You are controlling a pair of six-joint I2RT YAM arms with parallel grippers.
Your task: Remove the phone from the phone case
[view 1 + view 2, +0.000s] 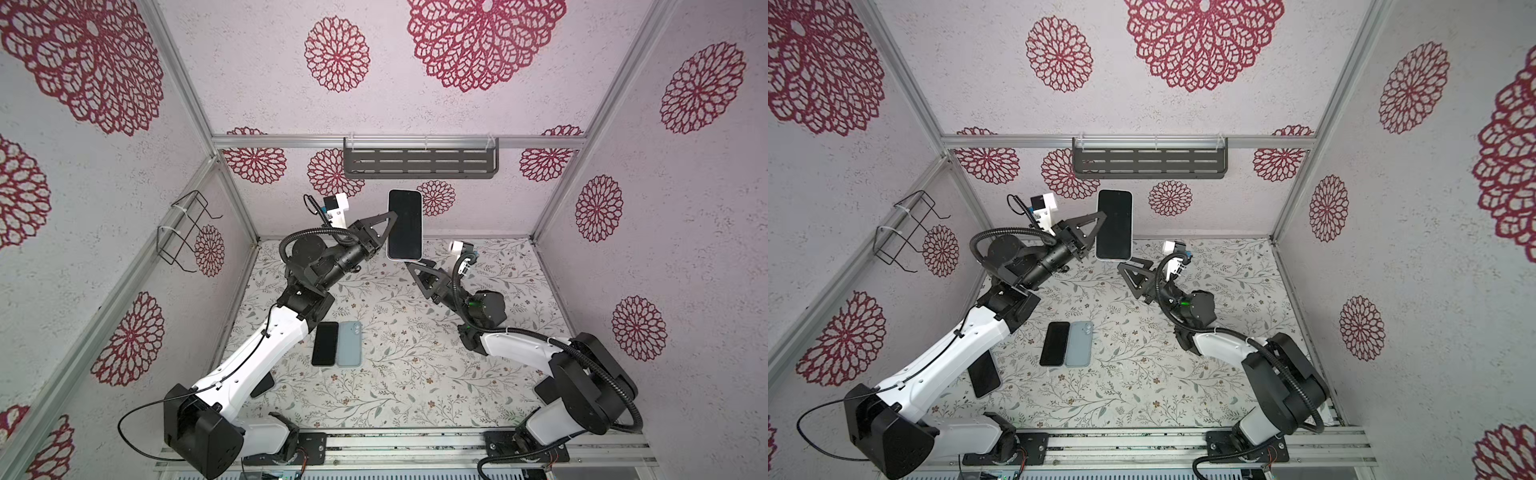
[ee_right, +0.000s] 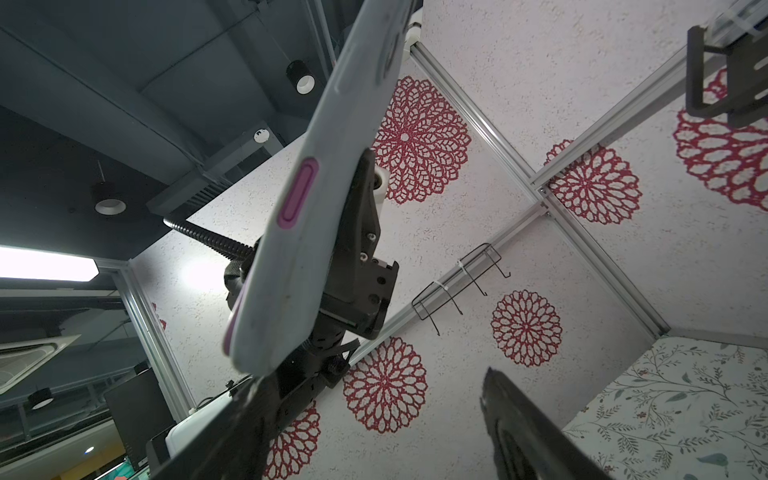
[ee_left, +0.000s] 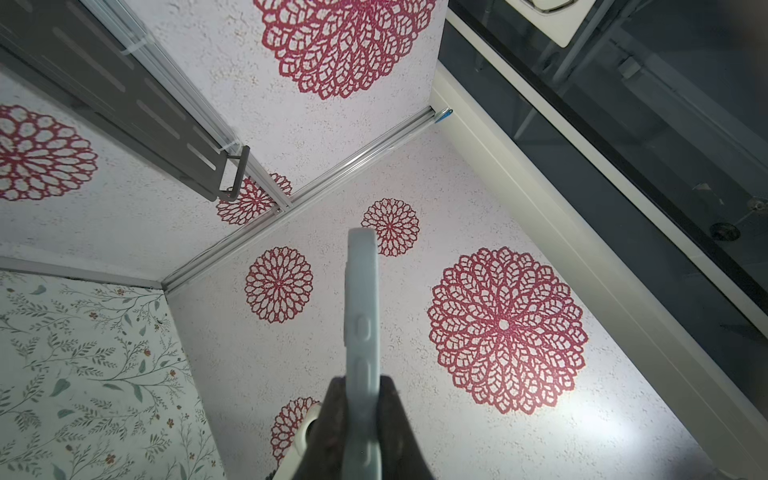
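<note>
The black-screened phone point(image 1: 405, 224) sits in its pale grey-blue soft case point(image 3: 361, 316), held in the air above the floral-print bench point(image 1: 415, 386), screen toward the top cameras. The left claw point(image 1: 392, 226) is clamped tight on the case's long edge. The right claw point(image 1: 420, 265) is spread wide and empty, just under the phone's near short end; contact: cannot tell.

Both top views give only the screen plus a thin pale rim. Left wrist view: case edge-on, moulded side buttons. Right wrist view: case back and a magenta side button point(image 2: 299, 199), far end cut off.

On the bench, a bare black phone point(image 1: 325, 344) and a grey-blue phone-shaped piece point(image 1: 350, 344), camera side up, lie side by side. A dark slab point(image 1: 984, 376) lies under the left arm, mostly hidden.
</note>
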